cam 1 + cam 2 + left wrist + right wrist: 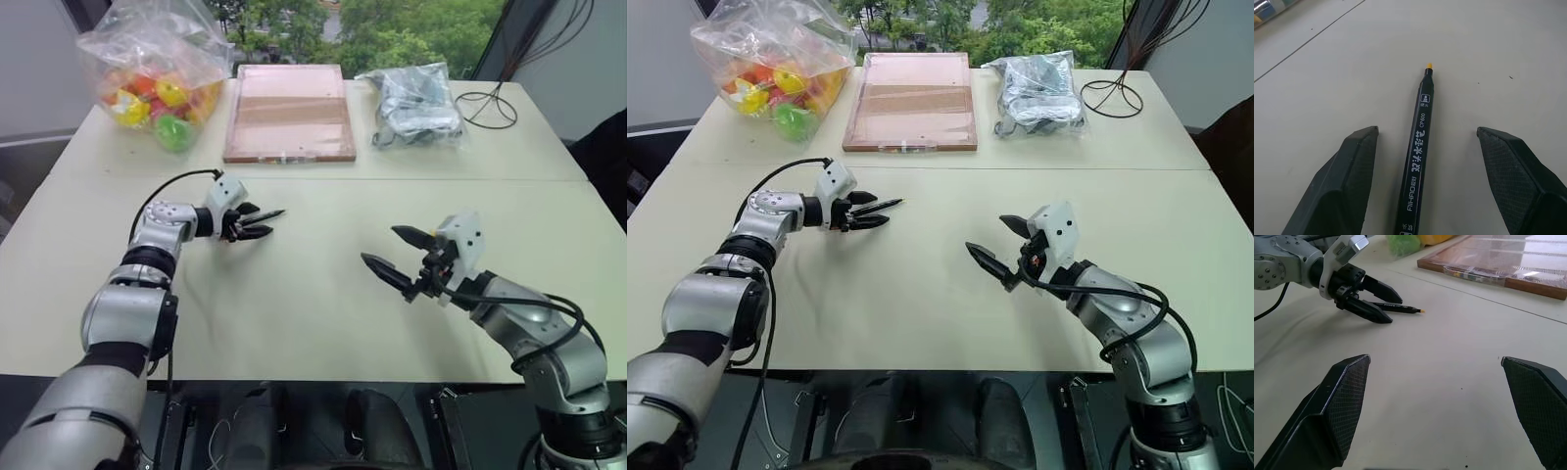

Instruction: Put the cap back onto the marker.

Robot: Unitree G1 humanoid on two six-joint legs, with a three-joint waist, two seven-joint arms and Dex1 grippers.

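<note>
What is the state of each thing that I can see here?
marker: uncapped, yellow tip bare, lying between the left gripper's open fingers.
left gripper: open around the marker.
right gripper: open, empty.
toy bag: closed, on the table.
wooden board: lying flat.

marker [1419, 147] on table [313, 323] between left pincer's [257, 223] fingers, board [291, 112] behind
</note>
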